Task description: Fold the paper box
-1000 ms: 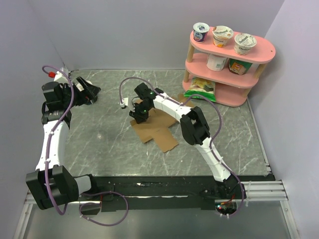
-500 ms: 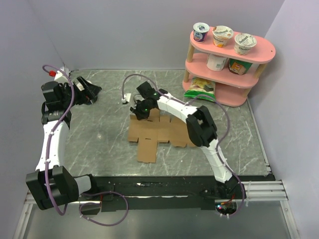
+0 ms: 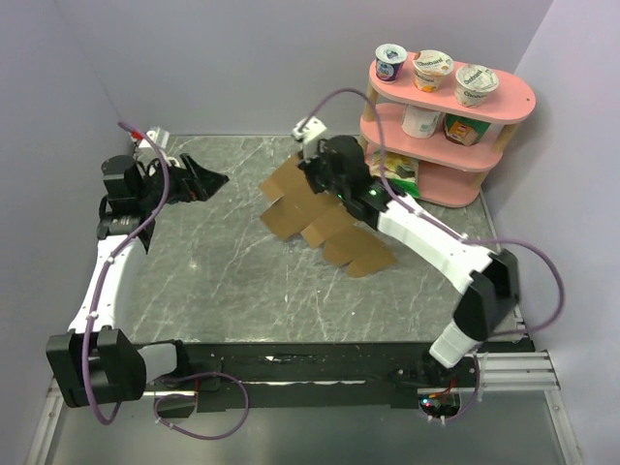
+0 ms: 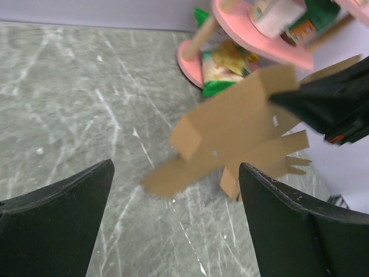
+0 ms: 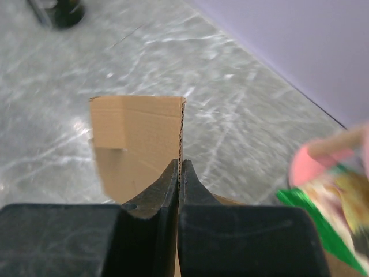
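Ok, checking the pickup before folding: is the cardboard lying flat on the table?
No, the right claw pinches the cardboard by one edge and holds it up at a tilt over the table.

A shelf (image 3: 513,97) is set in the far right corner of the table (image 3: 223,281). Three cups (image 3: 433,70) are lined up on its top tier, two tubs (image 3: 422,121) are kept on the middle tier, and a bag (image 3: 390,170) is laid on the bottom tier. The paper box (image 3: 315,218), a flat sheet, is held tilted over the far middle of the table, left of the shelf, its upper edge pinched in the right gripper (image 5: 179,167). The left gripper (image 3: 215,180) is placed further left, apart from the sheet.
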Controlling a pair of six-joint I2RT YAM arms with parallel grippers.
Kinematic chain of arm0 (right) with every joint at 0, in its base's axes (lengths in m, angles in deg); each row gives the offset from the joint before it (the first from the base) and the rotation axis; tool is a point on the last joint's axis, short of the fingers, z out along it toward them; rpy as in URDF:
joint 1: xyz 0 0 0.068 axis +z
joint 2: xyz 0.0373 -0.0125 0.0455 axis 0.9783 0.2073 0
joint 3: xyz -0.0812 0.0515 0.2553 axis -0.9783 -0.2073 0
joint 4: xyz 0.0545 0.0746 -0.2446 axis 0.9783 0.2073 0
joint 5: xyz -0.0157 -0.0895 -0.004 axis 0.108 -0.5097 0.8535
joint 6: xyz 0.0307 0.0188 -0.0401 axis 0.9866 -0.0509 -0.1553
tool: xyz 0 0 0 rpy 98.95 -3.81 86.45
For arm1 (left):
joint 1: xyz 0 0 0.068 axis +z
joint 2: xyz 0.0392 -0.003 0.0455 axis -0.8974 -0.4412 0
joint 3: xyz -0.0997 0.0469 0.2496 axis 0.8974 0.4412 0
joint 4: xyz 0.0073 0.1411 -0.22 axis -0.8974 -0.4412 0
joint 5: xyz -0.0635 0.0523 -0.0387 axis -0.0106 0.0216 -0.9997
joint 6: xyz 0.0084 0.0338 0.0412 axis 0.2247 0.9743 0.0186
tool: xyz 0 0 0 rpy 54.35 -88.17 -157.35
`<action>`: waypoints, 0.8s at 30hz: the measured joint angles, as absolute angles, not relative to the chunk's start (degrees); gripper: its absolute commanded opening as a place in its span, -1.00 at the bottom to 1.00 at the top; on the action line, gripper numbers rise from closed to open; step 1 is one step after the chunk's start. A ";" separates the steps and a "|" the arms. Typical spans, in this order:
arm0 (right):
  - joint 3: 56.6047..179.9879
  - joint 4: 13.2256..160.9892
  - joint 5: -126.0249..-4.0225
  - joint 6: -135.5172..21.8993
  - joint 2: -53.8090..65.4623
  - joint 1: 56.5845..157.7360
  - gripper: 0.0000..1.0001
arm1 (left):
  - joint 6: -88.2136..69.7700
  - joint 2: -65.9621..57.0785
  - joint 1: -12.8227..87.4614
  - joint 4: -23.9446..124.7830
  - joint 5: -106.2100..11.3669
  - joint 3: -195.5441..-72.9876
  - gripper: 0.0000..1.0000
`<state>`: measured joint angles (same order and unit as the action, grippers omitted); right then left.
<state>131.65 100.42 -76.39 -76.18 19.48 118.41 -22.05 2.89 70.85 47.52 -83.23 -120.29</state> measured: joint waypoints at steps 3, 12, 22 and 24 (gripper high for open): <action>123.96 95.18 -81.57 -72.33 13.28 118.37 -1.00 | -20.65 2.87 68.92 47.41 -83.56 -120.29 0.92; 110.52 89.54 -81.40 -60.68 5.87 112.69 -1.00 | -20.84 -4.17 61.53 50.03 -87.98 -120.27 0.92; 113.10 93.74 -74.36 -56.99 -4.23 108.47 -1.00 | -20.91 -1.09 60.14 49.79 -88.39 -120.53 0.92; 114.76 95.22 -73.70 -56.53 -7.01 108.51 -1.00 | -21.39 0.81 61.38 50.12 -88.44 -121.54 0.92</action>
